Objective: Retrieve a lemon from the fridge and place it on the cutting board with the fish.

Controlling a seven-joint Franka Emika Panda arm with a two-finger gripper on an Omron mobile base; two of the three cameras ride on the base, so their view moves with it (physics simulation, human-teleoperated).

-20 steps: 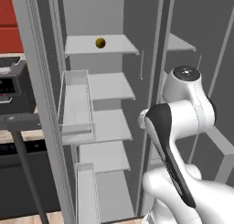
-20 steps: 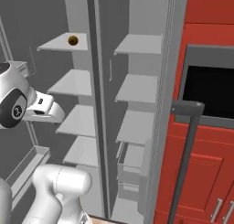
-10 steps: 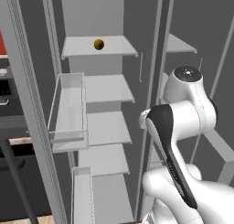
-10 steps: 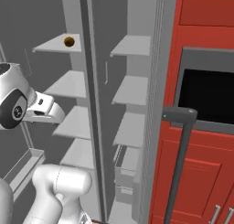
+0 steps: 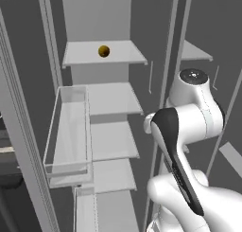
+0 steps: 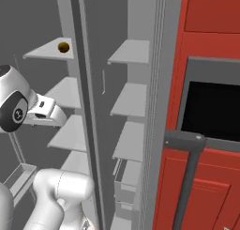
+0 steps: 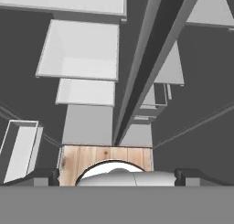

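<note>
The fridge (image 5: 99, 18) stands open, with pale grey shelves stacked inside. The lemon (image 5: 104, 51) is a small ochre ball on the top shelf of the left compartment, also seen at the upper left in the right base view (image 6: 63, 47). My arm is folded in front of the fridge, well below and to the right of the lemon. In the hand view my gripper (image 7: 118, 176) is open and empty, its dark fingertips (image 7: 42, 176) far apart, looking down along the fridge shelves (image 7: 82, 49). The cutting board and the fish are out of view.
A clear bin (image 5: 71, 127) hangs on the open left door. The fridge's centre divider (image 6: 77, 60) runs upright beside my arm. Right of the fridge are red cabinets, a black oven window (image 6: 213, 114) and the fridge door's dark handle (image 6: 185, 142). Wooden floor (image 7: 105, 159) lies below.
The whole picture has shifted: the base has driven closer to the open fridge, and the black counter at the left has mostly left the view. The arm's pose and the open jaws are unchanged.
</note>
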